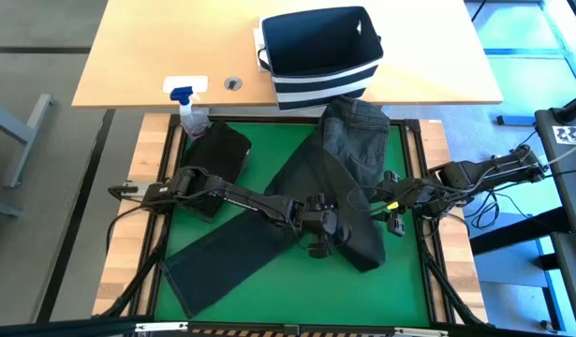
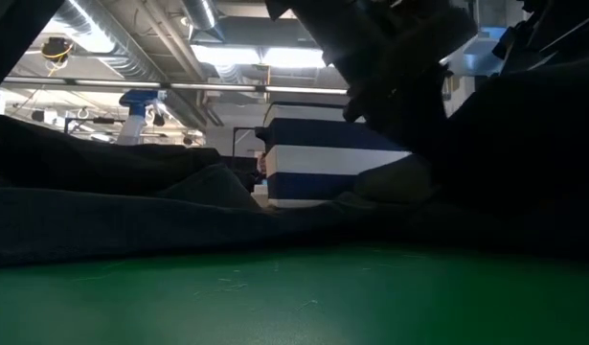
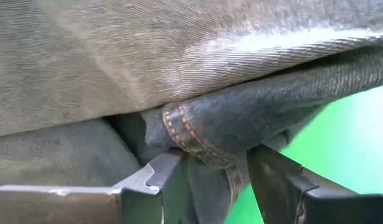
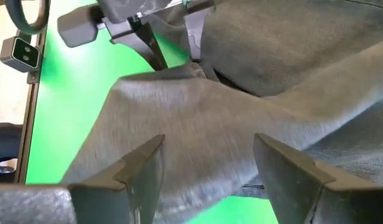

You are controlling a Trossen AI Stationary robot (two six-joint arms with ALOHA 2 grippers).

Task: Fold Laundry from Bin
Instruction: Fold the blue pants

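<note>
On the green mat at the counter's (image 1: 128, 56) near end, a pair of dark grey jeans (image 1: 358, 140) is lying spread out, waistband toward the bin (image 1: 320, 54) and one leg running off toward the left front corner. Near the middle of the mat, the left claw (image 3: 210, 180) is closing on a stitched hem of the denim between its fingers, apparently to lift or draw that leg across for a fold. Just beside it, the right claw (image 4: 207, 165) is hovering over a raised ridge of the cloth with fingers spread and nothing between them, seemingly lining up a second grip. A black garment (image 1: 217, 154) is sitting bunched at the mat's left edge, perhaps waiting its turn. Behind the mat, the striped navy bin is standing upright and looking empty, with a spray bottle (image 1: 186, 98) to its left. No brand, label or legible writing is showing anywhere.
</note>
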